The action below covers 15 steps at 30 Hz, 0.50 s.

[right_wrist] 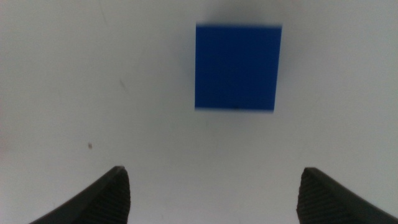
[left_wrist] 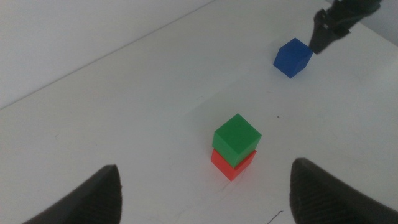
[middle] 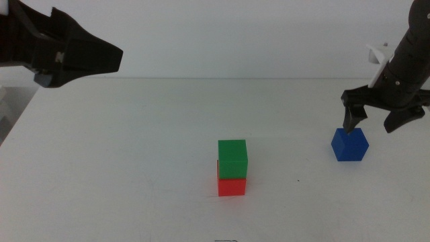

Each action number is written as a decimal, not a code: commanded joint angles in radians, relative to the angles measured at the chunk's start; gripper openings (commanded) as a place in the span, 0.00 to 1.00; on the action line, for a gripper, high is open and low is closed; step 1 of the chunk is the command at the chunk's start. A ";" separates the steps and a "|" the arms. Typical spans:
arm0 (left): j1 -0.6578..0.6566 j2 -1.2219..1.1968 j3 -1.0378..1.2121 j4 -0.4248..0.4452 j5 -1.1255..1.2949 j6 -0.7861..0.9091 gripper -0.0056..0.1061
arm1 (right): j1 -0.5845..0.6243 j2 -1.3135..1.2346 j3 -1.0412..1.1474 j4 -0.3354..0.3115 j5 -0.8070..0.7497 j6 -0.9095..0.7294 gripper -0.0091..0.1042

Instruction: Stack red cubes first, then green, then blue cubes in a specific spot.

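While the white matte tabletop is seen as a plain, smooth surface, a small solid bright-green cube with matte, unmarked faces is found resting squarely on a small solid bright-red cube of the same size, near the middle of the table and towards its near edge. The green block is turned very slightly against the red one beneath it, so that a thin strip of red is exposed at one side. A small solid deep-blue cube, likewise matte and sharp-edged, is set flat on the table well to the right of the stack and a little farther back, apart from it.

The right gripper is held just above and behind the blue cube, its two dark jaws spread wide; nothing is gripped between them, though one jaw tip is seen close over the cube's far top edge. The left gripper is held high at the far left, its dark jaws also set apart and empty.
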 commanded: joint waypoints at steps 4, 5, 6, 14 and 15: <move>-0.001 -0.015 -0.023 -0.043 -0.050 -0.011 0.87 | -0.010 0.001 -0.071 0.004 -0.041 -0.008 0.91; -0.001 -0.015 -0.023 -0.043 -0.050 -0.011 0.87 | -0.010 0.016 -0.077 -0.001 -0.041 -0.010 0.91; -0.001 -0.015 -0.023 -0.042 -0.050 -0.011 0.87 | -0.010 0.030 -0.085 -0.016 -0.042 -0.010 0.91; -0.001 -0.015 -0.023 -0.040 -0.050 -0.011 0.87 | -0.010 0.096 -0.144 -0.056 -0.071 -0.002 0.91; -0.001 -0.015 -0.023 -0.040 -0.050 -0.011 0.87 | -0.010 0.104 -0.144 -0.056 -0.080 -0.002 0.91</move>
